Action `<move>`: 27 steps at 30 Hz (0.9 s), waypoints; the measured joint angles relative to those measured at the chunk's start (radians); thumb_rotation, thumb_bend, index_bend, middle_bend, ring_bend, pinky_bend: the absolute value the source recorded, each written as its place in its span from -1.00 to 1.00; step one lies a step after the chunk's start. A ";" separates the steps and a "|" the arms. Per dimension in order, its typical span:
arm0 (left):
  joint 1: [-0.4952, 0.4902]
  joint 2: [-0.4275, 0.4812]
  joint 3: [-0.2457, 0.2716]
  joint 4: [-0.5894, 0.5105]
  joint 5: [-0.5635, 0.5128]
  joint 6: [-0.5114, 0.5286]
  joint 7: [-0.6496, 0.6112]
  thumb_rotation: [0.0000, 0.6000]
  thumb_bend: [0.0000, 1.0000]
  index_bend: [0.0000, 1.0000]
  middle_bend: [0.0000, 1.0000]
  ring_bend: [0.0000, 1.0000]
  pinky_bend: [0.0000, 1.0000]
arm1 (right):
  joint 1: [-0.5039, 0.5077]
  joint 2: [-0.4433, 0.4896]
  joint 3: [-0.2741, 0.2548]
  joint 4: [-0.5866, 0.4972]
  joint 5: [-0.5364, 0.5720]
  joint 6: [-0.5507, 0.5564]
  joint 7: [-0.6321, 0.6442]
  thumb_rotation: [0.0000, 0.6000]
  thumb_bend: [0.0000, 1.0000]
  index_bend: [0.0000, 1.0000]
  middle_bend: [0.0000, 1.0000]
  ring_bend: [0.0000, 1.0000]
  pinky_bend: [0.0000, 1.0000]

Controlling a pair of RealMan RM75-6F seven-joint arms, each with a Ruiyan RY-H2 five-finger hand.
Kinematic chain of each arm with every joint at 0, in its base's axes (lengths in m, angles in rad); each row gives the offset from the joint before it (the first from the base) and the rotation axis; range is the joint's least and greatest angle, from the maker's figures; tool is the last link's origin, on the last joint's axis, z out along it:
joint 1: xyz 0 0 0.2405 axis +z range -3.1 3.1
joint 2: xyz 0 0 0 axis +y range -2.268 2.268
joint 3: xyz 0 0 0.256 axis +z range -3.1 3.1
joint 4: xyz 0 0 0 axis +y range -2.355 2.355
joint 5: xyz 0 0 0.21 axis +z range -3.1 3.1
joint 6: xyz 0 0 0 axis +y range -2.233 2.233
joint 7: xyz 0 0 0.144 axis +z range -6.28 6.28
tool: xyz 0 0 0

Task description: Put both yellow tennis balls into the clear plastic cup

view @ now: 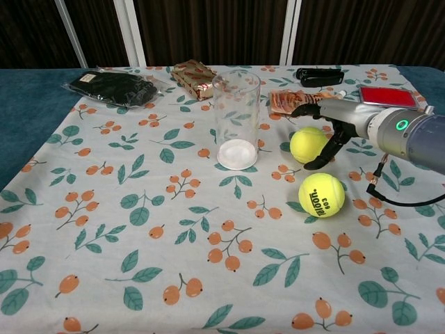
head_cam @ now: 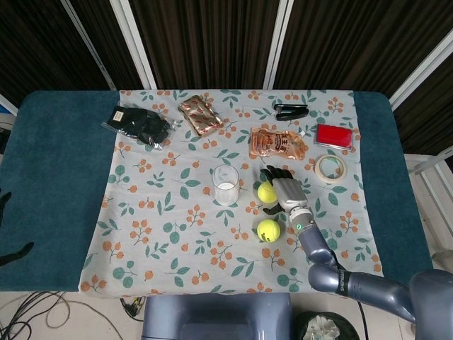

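The clear plastic cup (head_cam: 226,184) (view: 236,118) stands upright in the middle of the floral cloth, with a white layer at its bottom. Two yellow tennis balls lie to its right: the far ball (head_cam: 266,192) (view: 308,144) and the near ball (head_cam: 268,229) (view: 321,195). My right hand (head_cam: 287,193) (view: 334,122) cups the far ball's right side, fingers arched over its top and thumb low beside it. That ball still sits on the cloth. My left hand (head_cam: 20,251) barely shows at the far left edge, fingers apart and holding nothing.
Along the back lie a black bag (head_cam: 138,124), a brown packet (head_cam: 200,115), an orange snack packet (head_cam: 277,144), a black stapler (head_cam: 291,111) and a red box (head_cam: 334,136). A tape roll (head_cam: 330,168) lies just right of my right hand.
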 measured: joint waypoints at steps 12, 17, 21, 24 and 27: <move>-0.006 0.009 0.006 -0.009 -0.007 -0.030 -0.019 1.00 -0.97 -0.84 -1.00 -1.00 -0.94 | -0.003 -0.050 0.011 0.072 -0.020 -0.001 0.036 1.00 -0.49 -0.57 -0.72 -0.62 -1.00; -0.009 0.009 0.006 -0.006 -0.011 -0.040 -0.022 1.00 -0.97 -0.84 -1.00 -1.00 -0.94 | 0.000 -0.065 0.020 0.101 -0.019 -0.006 0.043 1.00 -0.49 -0.47 -0.64 -0.55 -1.00; -0.010 0.009 0.004 -0.003 -0.014 -0.042 -0.025 1.00 -0.97 -0.84 -1.00 -1.00 -0.94 | 0.000 -0.076 0.020 0.128 -0.033 -0.006 0.049 1.00 -0.49 -0.40 -0.56 -0.46 -1.00; -0.011 0.009 0.004 -0.003 -0.014 -0.044 -0.026 1.00 -0.97 -0.84 -1.00 -1.00 -0.94 | -0.005 -0.081 0.021 0.135 -0.051 -0.003 0.065 1.00 -0.49 -0.35 -0.46 -0.35 -0.93; -0.012 0.008 0.005 -0.002 -0.012 -0.045 -0.026 1.00 -0.97 -0.84 -1.00 -1.00 -0.94 | -0.009 -0.086 0.022 0.141 -0.066 0.001 0.076 1.00 -0.49 -0.27 -0.33 -0.22 -0.73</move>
